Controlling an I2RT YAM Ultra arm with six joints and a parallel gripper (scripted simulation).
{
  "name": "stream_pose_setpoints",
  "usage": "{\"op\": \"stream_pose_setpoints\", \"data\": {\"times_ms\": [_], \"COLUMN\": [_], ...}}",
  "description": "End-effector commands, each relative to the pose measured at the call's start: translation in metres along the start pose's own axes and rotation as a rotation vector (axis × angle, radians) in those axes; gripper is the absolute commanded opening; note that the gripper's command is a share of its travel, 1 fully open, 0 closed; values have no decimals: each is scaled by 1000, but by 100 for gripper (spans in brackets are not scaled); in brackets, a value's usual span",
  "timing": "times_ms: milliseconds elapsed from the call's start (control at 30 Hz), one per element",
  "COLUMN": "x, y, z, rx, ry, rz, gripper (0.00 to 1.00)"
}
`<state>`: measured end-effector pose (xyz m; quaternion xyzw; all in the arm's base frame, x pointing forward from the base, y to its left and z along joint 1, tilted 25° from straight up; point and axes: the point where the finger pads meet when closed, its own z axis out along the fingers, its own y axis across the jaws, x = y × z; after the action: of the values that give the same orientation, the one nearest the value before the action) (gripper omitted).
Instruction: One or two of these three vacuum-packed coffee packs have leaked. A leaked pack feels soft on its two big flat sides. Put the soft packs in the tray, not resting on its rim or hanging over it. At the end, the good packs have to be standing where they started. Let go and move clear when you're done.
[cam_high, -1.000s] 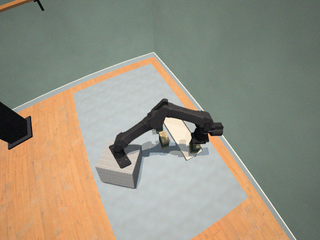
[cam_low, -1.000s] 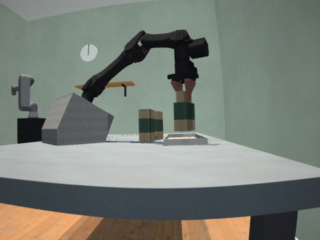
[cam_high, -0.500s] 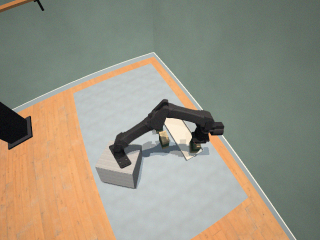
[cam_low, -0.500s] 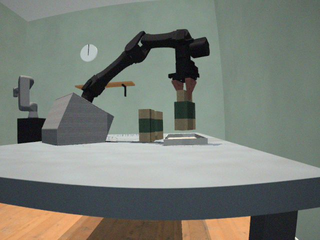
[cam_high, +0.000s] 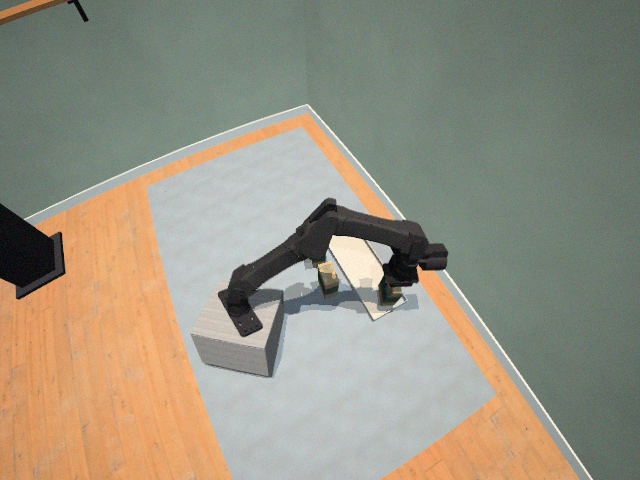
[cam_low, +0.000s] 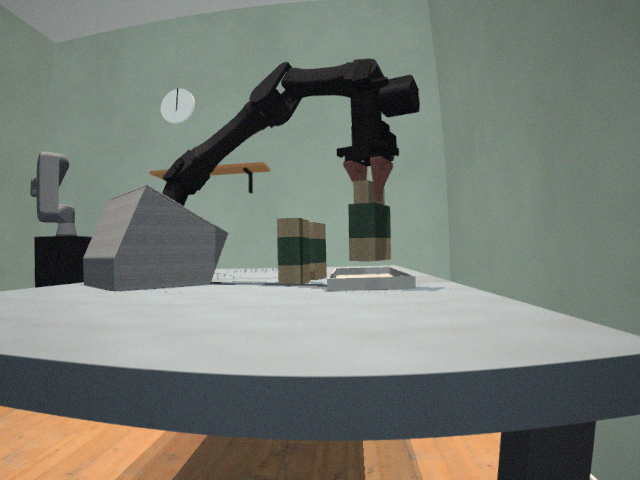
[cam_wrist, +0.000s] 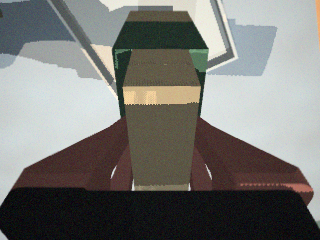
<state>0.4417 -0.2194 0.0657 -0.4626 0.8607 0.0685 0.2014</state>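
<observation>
Your gripper (cam_low: 369, 181) is clamped on the top end of a coffee pack (cam_low: 368, 231), its reddish fingers (cam_low: 381, 174) pressing the two broad faces from either side. The pack hangs upright in the air, clear of the table, over the right end of the tray (cam_low: 341, 283); in the wrist view the tray's pale floor and rim show beyond and below the pack's bottom.

Judge the pack as light and, if it is one of the leaked ones, yielding on those flat sides. A grip high on the tan upper part looks sound, but a soft body may sag or swing, so treat it gently and lower it well inside the rim before you let go. The edges and ends should be the stiffer parts.

Each pack is tan with a dark green band round its middle; no brand, label or lettering can be read on any face.

To the left of the tray, the other two packs (cam_low: 300, 251) stand upright, close together on the table (cam_low: 289, 330).
</observation>
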Motion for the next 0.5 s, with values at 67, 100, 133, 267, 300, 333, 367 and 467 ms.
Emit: {"op": "stream_pose_setpoints", "data": {"times_ms": [67, 100, 133, 267, 300, 333, 367, 467], "x": [4, 3, 1, 0, 1, 3, 4, 2], "y": [-1, -1, 0, 2, 1, 1, 0, 0], "z": [2, 5, 8, 22, 24, 24, 24, 30], "rx": [8, 6, 3, -10, -9, -3, 3, 5], "ry": [-5, -5, -5, -8, -7, -7, -6, -5], "rz": [16, 14, 10, 8, 11, 14, 16, 12], "gripper": [25, 25, 25, 25, 25, 25, 25, 25]}}
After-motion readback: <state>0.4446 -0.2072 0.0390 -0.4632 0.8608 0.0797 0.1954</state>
